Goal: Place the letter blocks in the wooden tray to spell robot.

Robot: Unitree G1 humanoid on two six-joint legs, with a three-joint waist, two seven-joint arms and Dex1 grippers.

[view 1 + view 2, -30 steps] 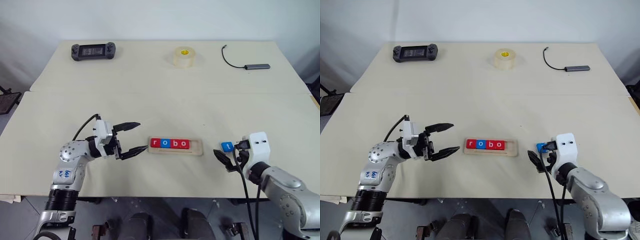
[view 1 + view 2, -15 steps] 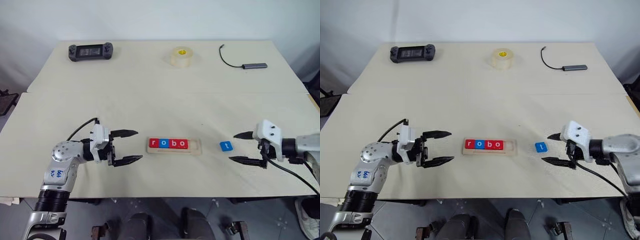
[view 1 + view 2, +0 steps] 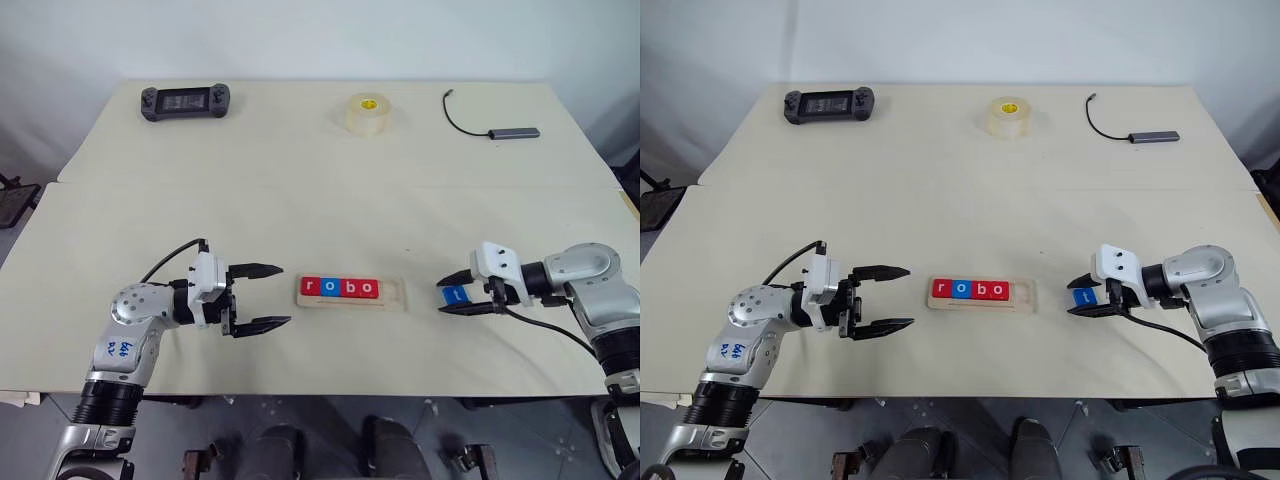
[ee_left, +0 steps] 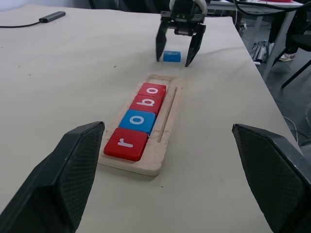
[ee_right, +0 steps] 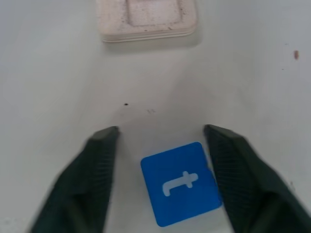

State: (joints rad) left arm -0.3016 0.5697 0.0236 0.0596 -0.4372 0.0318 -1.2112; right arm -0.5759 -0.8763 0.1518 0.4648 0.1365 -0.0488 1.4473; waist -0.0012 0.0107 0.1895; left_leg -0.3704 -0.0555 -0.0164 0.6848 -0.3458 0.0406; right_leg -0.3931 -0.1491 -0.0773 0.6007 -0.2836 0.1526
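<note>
Closing on the last block: the right end effector (image 3: 457,294) straddles the blue "t" block (image 3: 456,295), fingers apart and not yet gripping.

Four blocks (image 3: 340,288) reading r, o, b, o fill the wooden tray (image 3: 394,292), leaving its right-end slot bare; the "t" lies flat on the worktop (image 3: 320,200) just right of the tray. For a sound pick, centre both fingers on opposite edges of the block before closing, since it sits slightly turned between them. The left end effector (image 3: 265,297) hangs open left of the tray, holding nothing. The right wrist view shows the block's skew and the uneven finger gaps; the left wrist view shows the bare slot end-on.
</note>
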